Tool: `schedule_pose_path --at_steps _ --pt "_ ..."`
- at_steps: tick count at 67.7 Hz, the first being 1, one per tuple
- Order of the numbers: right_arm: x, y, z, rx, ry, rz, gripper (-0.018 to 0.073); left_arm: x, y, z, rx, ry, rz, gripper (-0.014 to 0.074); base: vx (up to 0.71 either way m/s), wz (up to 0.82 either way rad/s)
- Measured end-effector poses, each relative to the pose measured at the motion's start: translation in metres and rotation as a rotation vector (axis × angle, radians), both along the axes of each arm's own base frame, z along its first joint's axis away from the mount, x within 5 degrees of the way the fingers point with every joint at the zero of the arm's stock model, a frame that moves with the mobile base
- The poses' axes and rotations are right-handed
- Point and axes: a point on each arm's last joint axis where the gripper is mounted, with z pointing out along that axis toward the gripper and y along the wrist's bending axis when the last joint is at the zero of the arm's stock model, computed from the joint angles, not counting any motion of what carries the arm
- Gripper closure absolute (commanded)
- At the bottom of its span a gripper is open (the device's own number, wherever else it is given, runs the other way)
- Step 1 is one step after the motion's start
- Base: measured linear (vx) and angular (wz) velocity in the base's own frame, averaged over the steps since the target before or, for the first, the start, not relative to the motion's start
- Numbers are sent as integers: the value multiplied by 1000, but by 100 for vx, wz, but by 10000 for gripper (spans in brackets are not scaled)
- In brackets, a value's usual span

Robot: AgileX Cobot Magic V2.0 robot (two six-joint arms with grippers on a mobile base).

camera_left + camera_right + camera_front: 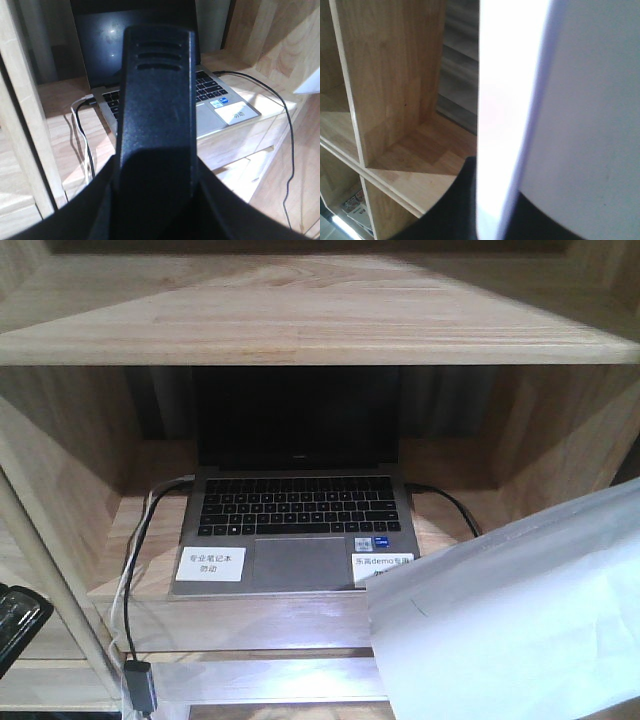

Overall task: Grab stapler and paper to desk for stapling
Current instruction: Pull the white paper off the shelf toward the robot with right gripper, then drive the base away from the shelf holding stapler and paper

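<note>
The black stapler (pixel 157 100) fills the middle of the left wrist view, pointing away, with three slots near its far end. My left gripper (pixel 157 192) is shut on it, a dark jaw on each side. A glossy black part (pixel 14 624) at the left edge of the front view is either this gripper or the stapler; I cannot tell which. The white paper (pixel 520 620) hangs tilted in the air at the lower right and hides the laptop's right front corner. It runs edge-on through my right gripper (pixel 497 205), which is shut on the paper (pixel 585 100). The desk is out of view.
An open grey laptop (pixel 290 510) sits in the wooden shelving unit (pixel 300 320), with white printed labels (pixel 211 563) on its palm rest. Black and white cables (pixel 133 570) run off the left side down to an adapter (pixel 140 685). A shelf upright (pixel 395 75) stands left of the right gripper.
</note>
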Motion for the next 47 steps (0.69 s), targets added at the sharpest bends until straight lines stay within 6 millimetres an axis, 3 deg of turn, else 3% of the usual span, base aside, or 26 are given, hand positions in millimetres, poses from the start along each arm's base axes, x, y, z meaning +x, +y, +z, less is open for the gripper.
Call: schedule_pose_path --at_steps 47 --pt "0 0 0 0 1 0 564 0 0 0 0 0 0 603 -14 0"
